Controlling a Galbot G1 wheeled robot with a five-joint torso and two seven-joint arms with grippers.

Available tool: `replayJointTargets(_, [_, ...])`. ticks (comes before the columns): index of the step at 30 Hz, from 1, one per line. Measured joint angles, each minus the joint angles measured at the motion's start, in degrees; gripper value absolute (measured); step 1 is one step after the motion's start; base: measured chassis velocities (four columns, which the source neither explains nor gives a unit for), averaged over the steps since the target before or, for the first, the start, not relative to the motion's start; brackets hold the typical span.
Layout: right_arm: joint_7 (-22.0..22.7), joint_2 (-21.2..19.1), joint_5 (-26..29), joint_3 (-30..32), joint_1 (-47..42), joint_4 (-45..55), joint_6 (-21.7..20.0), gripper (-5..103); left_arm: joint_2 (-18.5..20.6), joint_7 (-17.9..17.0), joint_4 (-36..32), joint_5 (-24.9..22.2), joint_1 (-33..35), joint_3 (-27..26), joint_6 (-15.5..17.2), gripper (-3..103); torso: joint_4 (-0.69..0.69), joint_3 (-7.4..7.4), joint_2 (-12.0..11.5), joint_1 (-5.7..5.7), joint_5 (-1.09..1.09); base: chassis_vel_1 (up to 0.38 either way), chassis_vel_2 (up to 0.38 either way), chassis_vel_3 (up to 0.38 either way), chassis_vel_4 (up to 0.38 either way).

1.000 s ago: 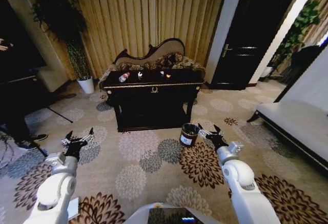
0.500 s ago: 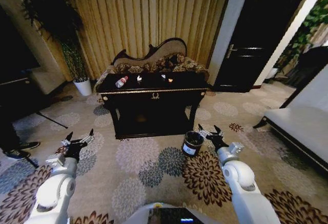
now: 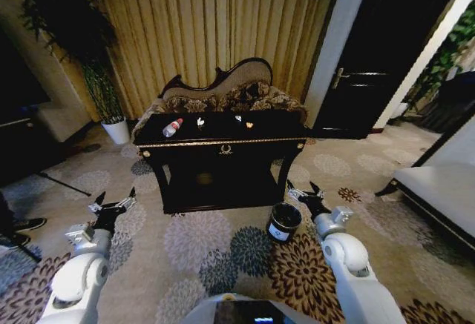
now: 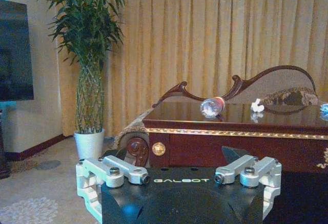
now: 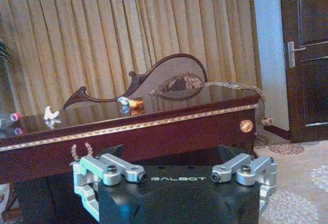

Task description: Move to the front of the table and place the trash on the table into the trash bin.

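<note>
The dark glossy table (image 3: 223,143) with gold trim stands ahead of me, in front of the carved sofa. On its top lie the trash pieces: a clear bottle (image 3: 172,127) with a red cap at the left, a white scrap (image 3: 200,122) and an orange bit (image 3: 249,124). The left wrist view shows the bottle (image 4: 212,107) and a white scrap (image 4: 256,106); the right wrist view shows the orange bit (image 5: 135,103). The trash bin (image 3: 284,222) sits on the carpet by the table's right leg. My left gripper (image 3: 111,205) and right gripper (image 3: 304,193) hang open and hold nothing, short of the table.
A white plant pot (image 3: 118,131) with a tall plant stands at the table's left. A dark door (image 3: 364,79) is at the right, with a white bench (image 3: 438,198) beside it. Flowered carpet lies between me and the table.
The whole picture has shifted: the table looks larger and nearer, and the bin sits lower in view, so the camera has moved forward. Both arms hold the same pose, open.
</note>
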Motion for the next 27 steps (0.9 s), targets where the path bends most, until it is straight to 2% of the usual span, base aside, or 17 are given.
replayJointTargets(11, [0.0, -0.18, 0.09, 0.41, 0.14, 0.36, 0.63, 100, 0.03, 0.55, -0.24, 0.02, 0.17, -0.15, -0.07, 100, 0.0, 0.0, 0.0, 0.0, 0.01, -0.205, 0.196, 0.206, -0.199])
replayJointTargets(23, [0.0, -4.66, 0.37, 2.95, 1.79, 6.7, -1.15, 100, 1.59, 1.52, -3.12, 0.27, -0.17, -2.09, -1.0, 100, 0.0, 0.01, -0.01, 0.01, 0.0, -0.23, 0.24, 0.224, -0.228])
replayJointTargets(27, [0.0, -5.11, 0.58, 2.54, 1.73, 7.76, -1.99, 100, 1.83, 0.9, -5.06, -0.98, -0.12, -1.93, 2.01, 100, -0.01, 0.01, -0.01, 0.01, 0.02, -0.202, 0.185, 0.197, -0.189])
